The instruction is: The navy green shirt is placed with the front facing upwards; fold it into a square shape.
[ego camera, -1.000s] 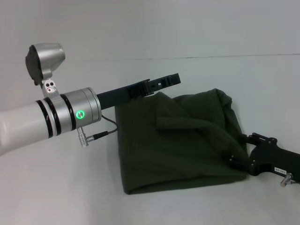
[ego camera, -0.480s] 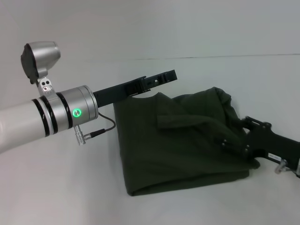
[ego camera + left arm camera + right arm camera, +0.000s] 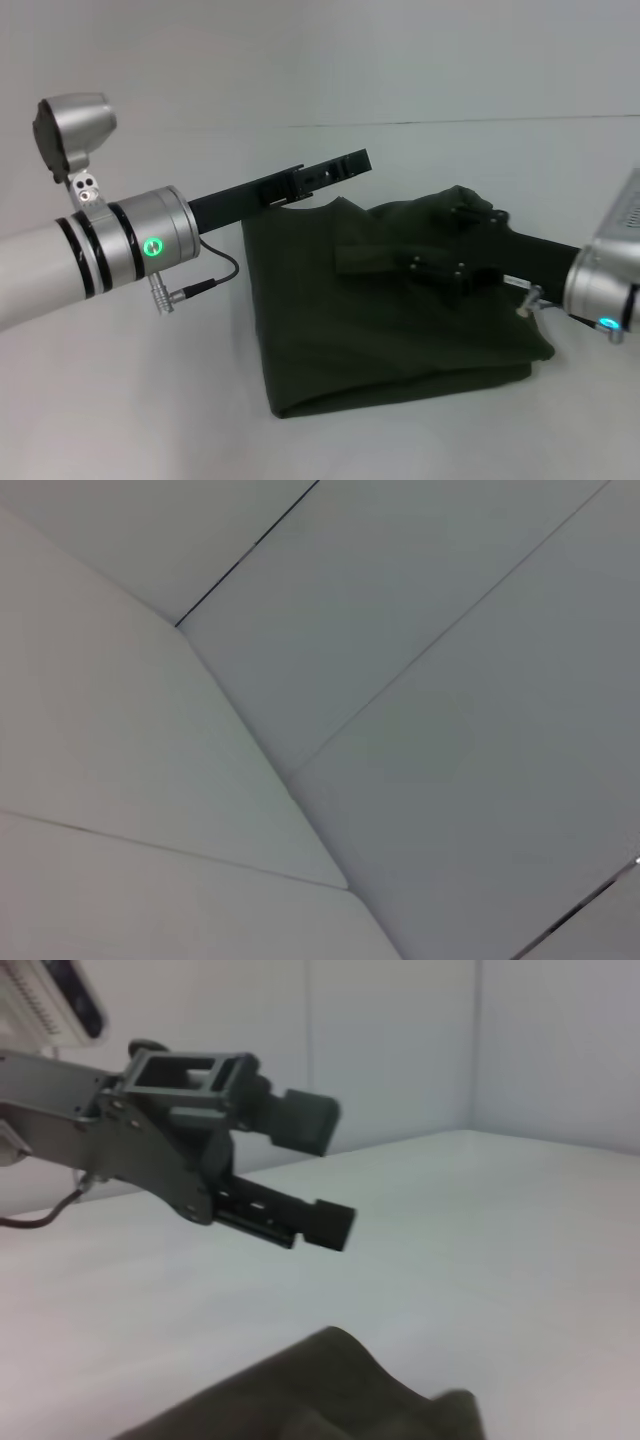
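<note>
over on the left, the left arm reaches in from the edge of the head view, its silver wrist showing a green light, and the left tool (image 3: 335, 170) sticks out flat past the shirt's far left corner, up off the cloth. the right wrist view catches that same left tool (image 3: 315, 1175) from the other side: two black fingers (image 3: 300, 1120) set apart with a gap between them, nothing in there, so it's released and holding nothing. its own wrist camera shows only pale flat panels with thin dark seams.

moving to the middle, the navy green shirt (image 3: 380, 320) lies on the white counter (image 3: 150, 400) as a folded dark olive block, roughly squarish, near edge doubled over, with a loose flap lying across the upper part and a bunched hump at the far right corner. no lettering is showing from here. the right wrist view sees just a rumpled bit of the shirt (image 3: 330, 1390) low down.

now the right side: the right arm comes in from the edge, and the right tool (image 3: 455, 245) lies low over the shirt's far right portion, black body right at the cloth. whether it's clenched or released, i can't tell from these views.
</note>
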`<state>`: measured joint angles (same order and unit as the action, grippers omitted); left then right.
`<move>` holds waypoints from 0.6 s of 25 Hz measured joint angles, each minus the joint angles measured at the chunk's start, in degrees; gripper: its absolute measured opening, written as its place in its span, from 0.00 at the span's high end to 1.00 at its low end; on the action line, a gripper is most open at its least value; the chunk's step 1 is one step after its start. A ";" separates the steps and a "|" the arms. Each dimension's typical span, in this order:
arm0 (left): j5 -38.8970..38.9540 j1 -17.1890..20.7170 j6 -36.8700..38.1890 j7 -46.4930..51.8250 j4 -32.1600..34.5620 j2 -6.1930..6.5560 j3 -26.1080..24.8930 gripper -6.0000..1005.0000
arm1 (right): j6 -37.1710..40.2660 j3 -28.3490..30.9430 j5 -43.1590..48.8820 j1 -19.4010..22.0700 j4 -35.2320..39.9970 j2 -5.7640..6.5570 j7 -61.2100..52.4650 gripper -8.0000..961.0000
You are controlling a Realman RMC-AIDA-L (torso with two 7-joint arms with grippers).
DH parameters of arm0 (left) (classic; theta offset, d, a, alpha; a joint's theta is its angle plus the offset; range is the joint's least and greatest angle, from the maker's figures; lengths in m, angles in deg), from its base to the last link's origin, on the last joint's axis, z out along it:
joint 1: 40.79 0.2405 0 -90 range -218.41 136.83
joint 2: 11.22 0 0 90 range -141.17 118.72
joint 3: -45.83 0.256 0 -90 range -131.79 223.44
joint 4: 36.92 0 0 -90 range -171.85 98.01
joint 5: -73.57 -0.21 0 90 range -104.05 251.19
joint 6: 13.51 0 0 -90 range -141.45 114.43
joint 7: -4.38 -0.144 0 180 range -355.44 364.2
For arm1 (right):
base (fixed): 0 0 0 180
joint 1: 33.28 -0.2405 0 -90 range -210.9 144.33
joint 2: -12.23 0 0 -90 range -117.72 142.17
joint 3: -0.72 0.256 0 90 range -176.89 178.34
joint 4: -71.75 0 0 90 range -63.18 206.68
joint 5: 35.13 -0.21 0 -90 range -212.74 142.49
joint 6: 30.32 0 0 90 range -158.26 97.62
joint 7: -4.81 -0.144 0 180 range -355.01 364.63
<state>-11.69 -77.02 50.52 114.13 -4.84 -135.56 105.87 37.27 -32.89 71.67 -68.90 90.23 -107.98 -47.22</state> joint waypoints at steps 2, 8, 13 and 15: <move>0.00 0.22 0.66 -0.33 -0.05 -0.04 -0.80 0.10 | -1.31 -1.34 0.02 -1.54 -0.85 -0.04 -0.04 0.23; 0.05 0.77 1.07 -0.52 -0.15 -0.03 -1.94 0.10 | -2.79 -5.47 -0.13 -3.05 -2.05 -0.16 -0.35 0.23; 0.10 0.83 1.09 -0.97 -0.30 -0.03 -2.17 0.10 | -3.43 -5.55 -0.19 -3.72 -2.70 -0.20 -0.41 0.23; 0.10 0.82 1.10 -1.02 -0.34 -0.03 -2.20 0.10 | -4.14 -5.69 -0.12 -4.20 -3.29 -0.20 -0.41 0.23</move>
<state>-11.59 -76.20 51.61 113.12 -5.19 -135.59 103.67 33.13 -38.58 71.55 -73.10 86.94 -108.18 -47.64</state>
